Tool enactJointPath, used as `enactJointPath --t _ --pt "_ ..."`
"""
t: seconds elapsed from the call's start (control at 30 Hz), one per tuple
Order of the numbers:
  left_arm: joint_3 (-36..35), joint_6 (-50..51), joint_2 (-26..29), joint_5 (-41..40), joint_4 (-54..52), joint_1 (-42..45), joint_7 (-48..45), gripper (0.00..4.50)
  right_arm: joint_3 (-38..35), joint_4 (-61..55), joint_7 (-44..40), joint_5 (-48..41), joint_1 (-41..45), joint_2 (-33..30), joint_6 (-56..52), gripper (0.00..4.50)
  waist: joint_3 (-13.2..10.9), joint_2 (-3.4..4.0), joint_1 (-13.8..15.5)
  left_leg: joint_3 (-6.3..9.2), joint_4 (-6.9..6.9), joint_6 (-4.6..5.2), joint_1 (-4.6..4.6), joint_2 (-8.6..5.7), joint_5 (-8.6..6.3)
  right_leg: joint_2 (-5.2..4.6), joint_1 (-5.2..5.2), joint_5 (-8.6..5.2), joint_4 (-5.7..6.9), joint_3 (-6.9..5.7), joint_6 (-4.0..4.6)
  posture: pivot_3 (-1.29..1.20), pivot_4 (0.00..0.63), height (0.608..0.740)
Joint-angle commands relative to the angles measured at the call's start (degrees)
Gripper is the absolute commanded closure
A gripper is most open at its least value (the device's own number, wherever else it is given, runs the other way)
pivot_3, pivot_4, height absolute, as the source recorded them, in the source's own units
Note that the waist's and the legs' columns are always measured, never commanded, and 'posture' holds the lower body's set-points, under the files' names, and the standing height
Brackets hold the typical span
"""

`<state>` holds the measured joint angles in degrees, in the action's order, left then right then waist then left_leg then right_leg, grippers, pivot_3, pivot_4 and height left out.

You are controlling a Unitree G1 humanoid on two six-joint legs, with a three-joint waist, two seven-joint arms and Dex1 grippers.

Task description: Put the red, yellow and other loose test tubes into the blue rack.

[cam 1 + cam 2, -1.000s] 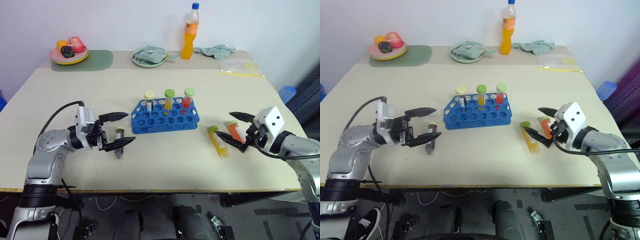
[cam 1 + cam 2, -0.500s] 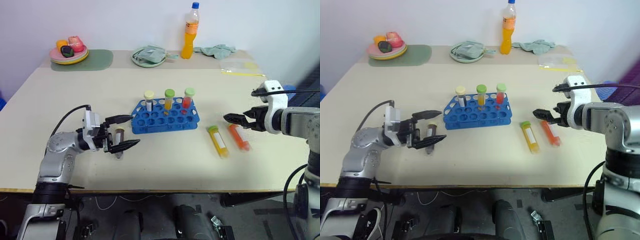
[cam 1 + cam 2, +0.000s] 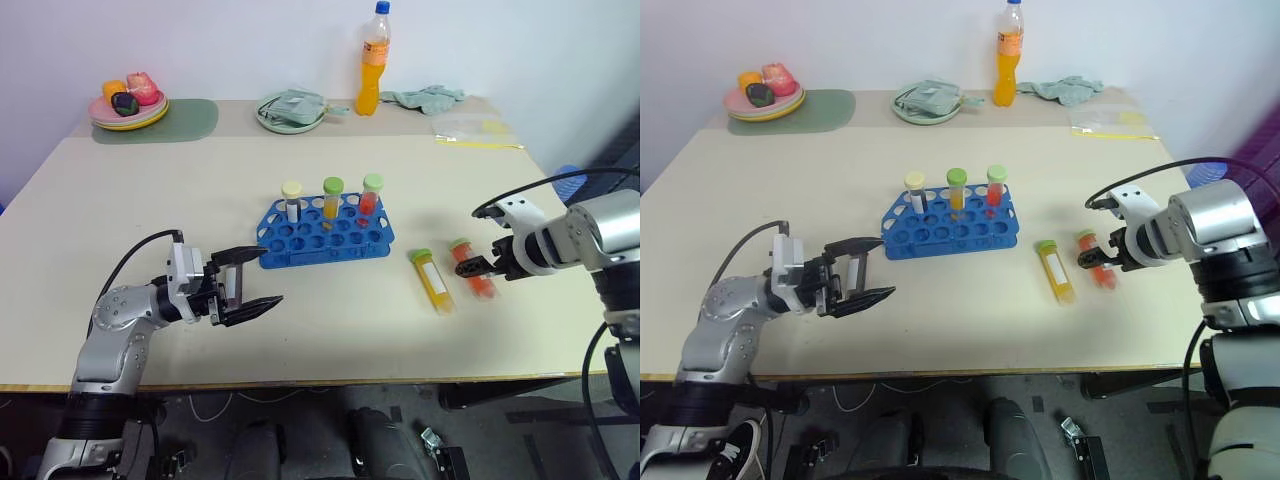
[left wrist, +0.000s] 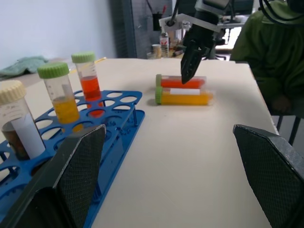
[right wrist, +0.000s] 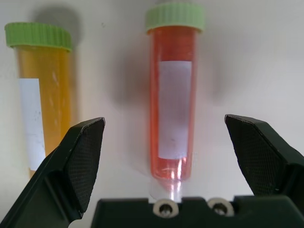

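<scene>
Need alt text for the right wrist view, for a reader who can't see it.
The right end effector, open, hangs over a red tube lying on the table, one finger on each side of it. A yellow tube lies parallel beside it; both have green caps and white labels.

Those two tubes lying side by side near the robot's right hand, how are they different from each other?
The yellow tube holds yellow liquid; the red tube holds red-orange liquid. The red tube lies centred between the right gripper's open jaws, while the yellow tube lies just outside them, on the side nearer the blue rack. Both lie flat on the table, roughly parallel, with green caps and white labels.
</scene>
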<state>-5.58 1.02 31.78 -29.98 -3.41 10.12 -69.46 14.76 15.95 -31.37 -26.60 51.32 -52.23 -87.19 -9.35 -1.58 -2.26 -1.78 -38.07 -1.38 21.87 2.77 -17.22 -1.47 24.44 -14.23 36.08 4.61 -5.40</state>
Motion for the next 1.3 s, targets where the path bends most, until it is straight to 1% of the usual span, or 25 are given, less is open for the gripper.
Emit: enactJointPath --t 0.03,0.13,0.43,0.53,0.67,0.73,0.83,0.9,0.93,1.0,1.07,1.1,1.17,1.2,1.23,1.27,1.3 --pt "-1.5 1.0 1.0 -1.3 -3.6 -0.6 1.5 0.07 1.7 4.0 -1.9 2.9 3.0 1.0 3.1 0.00 0.0 0.00 -0.1 0.01 0.00 0.00 0.00 0.00 0.00 0.00 0.00 0.00 0.00 -0.01 0.00 0.00 0.150 0.740" --pt "-2.0 1.6 1.6 -1.8 -4.9 -0.9 2.4 0.07 3.2 8.1 -3.2 5.1 4.5 2.2 5.2 0.00 0.0 0.00 -0.2 0.01 0.00 0.00 0.01 0.00 0.00 0.01 0.00 0.01 -0.01 -0.01 -0.01 0.00 0.150 0.740" --pt "-2.6 2.3 2.1 -2.3 -6.5 -1.7 4.2 0.07 6.1 15.0 -7.5 10.3 6.7 4.8 10.2 0.00 0.0 0.01 -0.2 0.02 0.00 0.00 0.01 0.00 0.00 0.02 0.00 0.01 0.00 -0.02 -0.01 0.00 0.150 0.740" --pt "-2.6 2.3 2.1 -2.2 -6.8 -1.9 4.5 0.00 6.6 16.8 -8.7 11.5 7.0 5.3 10.7 0.82 0.0 0.01 -0.2 0.01 0.00 0.00 0.01 0.00 0.00 0.02 0.00 0.01 0.00 -0.02 -0.01 0.00 0.150 0.740" --pt "-2.7 2.2 2.2 -2.0 -6.6 -1.8 4.6 0.00 6.6 17.8 -10.1 13.3 7.5 5.8 12.0 2.78 0.0 0.01 -0.2 0.01 0.00 0.00 0.01 0.00 0.00 0.02 0.00 0.01 0.00 -0.02 -0.01 0.00 0.150 0.740" --pt "-2.6 2.1 2.2 -1.9 -6.3 -1.7 4.6 0.00 6.3 17.6 -10.5 14.0 7.5 5.9 12.2 3.67 0.0 0.01 -0.3 0.01 0.00 0.00 0.00 0.00 0.00 0.02 0.00 0.01 0.00 -0.02 -0.02 0.00 0.150 0.740" --pt "-2.5 1.9 2.2 -1.7 -6.0 -1.5 4.6 0.00 4.9 15.4 -11.4 14.0 7.4 5.7 13.0 3.71 0.0 0.02 -0.3 0.01 0.00 0.00 0.00 0.00 0.00 0.02 0.00 0.01 0.01 -0.02 -0.02 0.00 0.150 0.740" --pt "-2.6 1.8 2.2 -1.7 -5.9 -1.4 4.5 0.00 2.8 11.7 -12.2 13.2 6.5 5.2 13.9 3.71 0.0 0.06 -0.3 0.01 0.00 0.00 0.00 0.00 0.00 0.02 0.01 0.01 0.01 -0.02 -0.02 0.00 0.150 0.740" --pt "-2.6 1.8 2.2 -1.7 -5.9 -1.4 4.5 0.00 2.0 8.1 -13.1 12.8 5.0 4.3 16.0 3.71 0.0 0.07 -0.3 0.00 0.00 0.00 0.00 0.00 0.00 0.02 0.01 0.01 0.01 -0.02 -0.02 0.00 0.150 0.740" --pt "-2.7 1.7 2.3 -1.7 -5.6 -1.3 4.4 0.00 -3.0 0.0 -13.7 11.4 1.0 4.0 23.6 3.71 0.0 0.07 -0.2 0.04 0.01 0.00 0.01 0.00 0.00 0.03 0.01 0.09 0.01 -0.04 -0.17 0.00 0.150 0.740" --pt "-2.9 1.5 2.5 -1.7 -5.4 -1.4 4.2 0.00 -8.3 -6.5 -13.6 9.3 -1.9 4.6 25.6 3.71 0.0 0.07 -0.1 0.08 0.01 0.00 0.05 0.00 0.00 0.03 0.01 0.11 0.01 -0.07 -0.21 0.00 0.150 0.740" --pt "-3.0 1.4 2.5 -1.7 -5.4 -1.4 4.2 0.00 -13.1 -9.5 -10.6 8.4 -3.7 6.8 27.8 3.71 0.0 0.07 -0.1 0.10 0.01 0.00 0.09 0.00 0.00 0.03 0.02 0.11 0.00 -0.08 -0.22 0.00 0.150 0.740" --pt "-3.2 1.3 2.7 -1.8 -5.2 -1.5 4.1 0.00 -21.7 -13.1 -3.7 6.8 -6.0 11.8 27.0 3.71 0.0 0.04 -0.2 0.13 -0.02 0.00 0.10 0.00 0.00 0.04 0.01 0.11 0.00 -0.10 -0.22 0.00 0.150 0.740" --pt "-3.3 1.4 2.7 -1.8 -5.2 -1.3 4.2 0.00 -27.6 -15.5 0.4 5.0 -7.6 16.3 29.5 3.71 0.0 0.04 -0.2 0.13 -0.03 0.00 0.10 0.00 0.00 0.04 0.00 0.11 0.01 -0.09 -0.22 0.00 0.150 0.740" --pt "-3.4 1.4 2.8 -1.8 -5.2 -1.2 4.1 0.00 -31.2 -17.4 2.9 3.8 -8.7 19.5 31.0 3.71 0.0 -0.03 -0.2 0.12 -0.03 0.00 0.09 0.00 0.00 0.04 0.01 0.12 0.02 -0.09 -0.22 0.00 0.150 0.740" --pt "-3.3 1.5 2.8 -1.8 -4.9 -0.8 4.2 0.00 -34.1 -21.0 5.7 2.9 -10.6 23.6 34.8 3.71 0.0 -0.03 -0.2 0.17 -0.04 0.00 0.10 0.00 0.00 0.06 -0.01 0.12 0.04 -0.11 -0.23 0.00 0.150 0.740" --pt "-3.4 1.6 2.8 -1.8 -4.6 -0.3 4.3 0.00 -35.5 -24.8 7.3 2.1 -12.8 27.1 38.3 3.71 0.0 -0.02 -0.2 0.19 -0.01 0.00 0.11 0.00 0.00 0.07 0.00 0.12 0.02 -0.12 -0.23 0.00 0.150 0.740"
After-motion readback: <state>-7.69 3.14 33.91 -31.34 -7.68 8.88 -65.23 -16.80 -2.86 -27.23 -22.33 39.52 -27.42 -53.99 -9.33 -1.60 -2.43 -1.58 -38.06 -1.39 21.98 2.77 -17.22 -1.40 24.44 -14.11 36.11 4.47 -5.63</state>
